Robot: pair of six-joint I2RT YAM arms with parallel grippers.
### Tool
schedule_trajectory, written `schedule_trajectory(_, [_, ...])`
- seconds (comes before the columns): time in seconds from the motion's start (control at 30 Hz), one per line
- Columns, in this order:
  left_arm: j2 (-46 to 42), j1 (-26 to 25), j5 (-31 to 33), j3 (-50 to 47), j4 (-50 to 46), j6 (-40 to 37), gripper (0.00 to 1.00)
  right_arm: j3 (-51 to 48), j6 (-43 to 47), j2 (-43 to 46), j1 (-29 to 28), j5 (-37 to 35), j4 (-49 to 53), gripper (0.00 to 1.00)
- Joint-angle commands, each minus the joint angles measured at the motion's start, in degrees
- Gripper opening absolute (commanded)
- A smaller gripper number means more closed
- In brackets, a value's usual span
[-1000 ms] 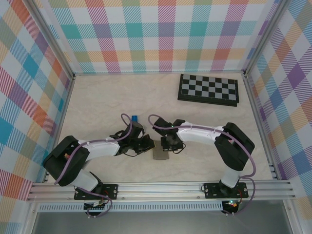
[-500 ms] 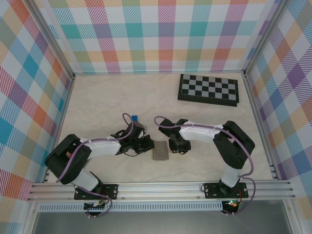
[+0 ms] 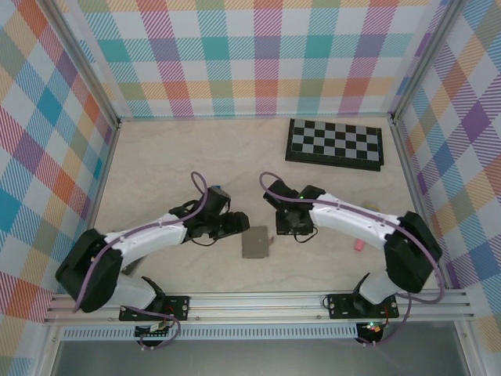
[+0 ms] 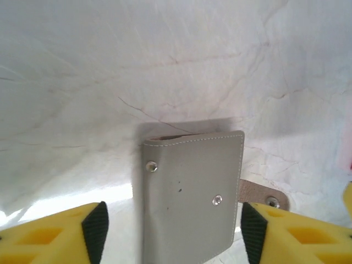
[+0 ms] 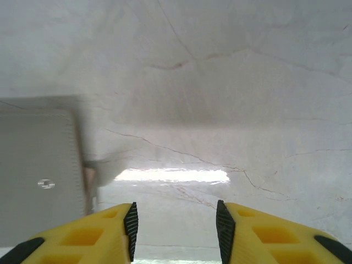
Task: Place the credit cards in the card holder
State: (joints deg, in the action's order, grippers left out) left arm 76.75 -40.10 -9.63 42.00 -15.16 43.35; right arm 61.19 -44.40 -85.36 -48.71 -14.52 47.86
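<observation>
The card holder (image 3: 255, 243) lies folded shut on the table, flat and grey, between the two arms. In the left wrist view the card holder (image 4: 192, 201) shows two snap studs and a tan tab on its right; a thin tan edge peeks from its top. My left gripper (image 4: 173, 234) is open, its pads (image 4: 96, 231) either side of the holder's near end with gaps on both sides. My right gripper (image 5: 176, 225) is open over bare table, with the holder (image 5: 36, 170) to its left. I cannot make out any credit cards as such.
A black-and-white chessboard (image 3: 335, 144) lies at the back right. A small pink thing (image 3: 358, 245) sits on the table just on the near side of the right forearm. Checked walls and metal rails close in the table on three sides.
My left gripper has opened and let go of the card holder. My right gripper has opened too and drawn back to the right, away from the holder; the right arm's elbow swung right.
</observation>
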Motion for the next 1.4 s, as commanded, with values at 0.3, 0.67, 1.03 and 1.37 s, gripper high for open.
schedule_trajectory(0.3, [-17.5, 11.0, 34.8, 11.8, -38.8, -3.7, 1.0, -0.9, 0.8, 6.2, 0.4, 3.4, -9.4, 0.68])
schedule_trajectory(0.67, [-22.9, 52.3, 33.3, 9.2, -41.6, -7.1, 1.0, 3.4, 2.7, 1.6, 0.4, 7.9, -9.4, 0.78])
schedule_trajectory(1.03, [-23.3, 78.5, 17.1, 3.1, -33.5, -5.7, 1.0, 6.2, 4.7, 0.2, 0.3, 8.2, -6.7, 0.81])
schedule_trajectory(1.37, [-25.8, 84.6, 11.3, -4.9, -26.1, -1.8, 1.0, 6.6, 5.6, -0.5, 0.3, 8.3, -5.4, 0.81])
